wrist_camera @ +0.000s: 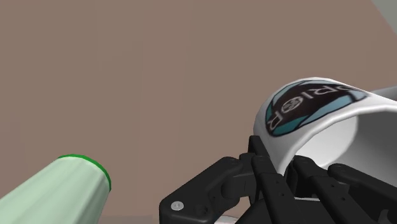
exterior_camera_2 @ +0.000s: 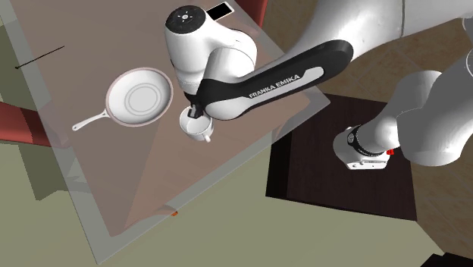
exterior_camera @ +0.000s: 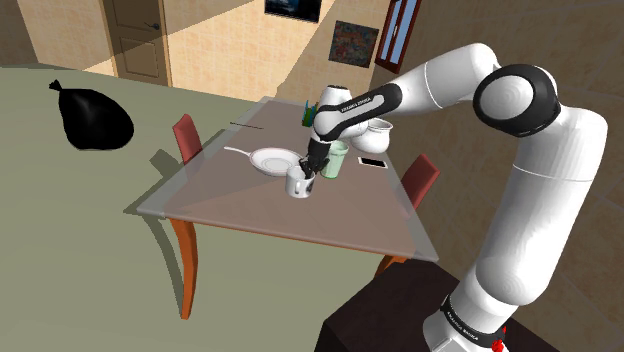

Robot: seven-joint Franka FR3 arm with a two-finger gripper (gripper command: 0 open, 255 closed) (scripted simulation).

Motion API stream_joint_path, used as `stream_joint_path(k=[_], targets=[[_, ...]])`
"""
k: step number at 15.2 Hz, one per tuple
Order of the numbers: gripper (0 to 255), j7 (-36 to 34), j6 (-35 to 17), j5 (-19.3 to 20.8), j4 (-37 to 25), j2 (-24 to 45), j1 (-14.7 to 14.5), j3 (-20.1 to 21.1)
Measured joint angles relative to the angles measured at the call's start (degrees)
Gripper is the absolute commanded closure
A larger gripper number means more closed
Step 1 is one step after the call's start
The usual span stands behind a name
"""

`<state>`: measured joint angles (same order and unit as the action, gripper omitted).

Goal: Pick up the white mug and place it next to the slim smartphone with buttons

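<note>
The white mug with a dark round logo stands low over the brown table, beside a white pan. My black gripper comes down from above and is shut on the mug's rim. From overhead, the gripper sits at the mug under the arm's wrist. In the wrist view the fingers clasp the mug's wall. Whether the mug rests on the table or hangs just above it I cannot tell. The slim smartphone lies farther back toward the shoulder view's right, also near the table's right edge.
A white frying pan lies left of the mug. A pale green cup stands close behind the gripper, and a white jug behind that. Red chairs flank the table. A black bag lies on the floor.
</note>
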<state>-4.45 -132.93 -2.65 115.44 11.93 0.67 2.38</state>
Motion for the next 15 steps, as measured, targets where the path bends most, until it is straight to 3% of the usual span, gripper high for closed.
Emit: stream_joint_path(k=[15], targets=[[255,-0.4,10.4,0.1,-5.8,-4.6,0.1,0.0]])
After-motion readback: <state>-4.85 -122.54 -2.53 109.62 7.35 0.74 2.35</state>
